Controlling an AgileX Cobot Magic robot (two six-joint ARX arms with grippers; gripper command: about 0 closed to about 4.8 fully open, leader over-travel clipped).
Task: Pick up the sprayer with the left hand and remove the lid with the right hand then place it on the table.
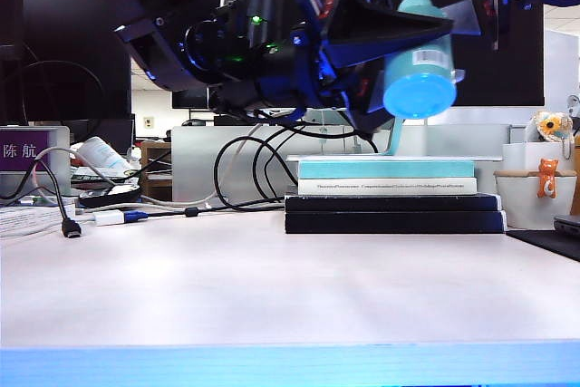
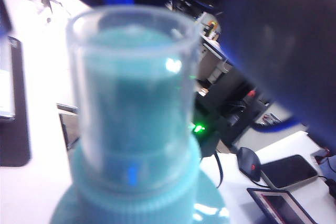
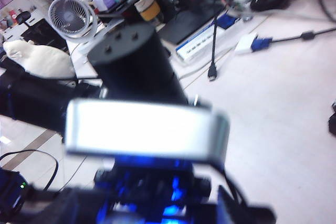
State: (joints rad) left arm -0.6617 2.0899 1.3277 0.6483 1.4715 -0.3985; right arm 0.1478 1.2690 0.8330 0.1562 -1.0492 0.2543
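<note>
The sprayer (image 1: 419, 56), a teal bottle with a white barcode label, hangs high above the table (image 1: 272, 287), its round base turned toward the exterior camera. My left gripper (image 1: 391, 35) is shut on its body with black wedge fingers. The left wrist view is filled by the sprayer (image 2: 157, 203); the lid (image 2: 134, 82), a clear cap, sits over the teal nozzle. A dark blurred mass (image 2: 283, 51) looms beside the lid without touching it. My right gripper (image 3: 152, 214) is open; its fingers are blurred and apart. Below it are the left arm's black wrist (image 3: 134, 66) and silver-grey piece (image 3: 147, 129).
A stack of books (image 1: 390, 192), the top one teal, lies at the back of the table under the raised sprayer. Black cables (image 1: 245, 165) and a plug (image 1: 72, 228) trail at the left. A white pot (image 1: 535, 201) stands at the far right.
</note>
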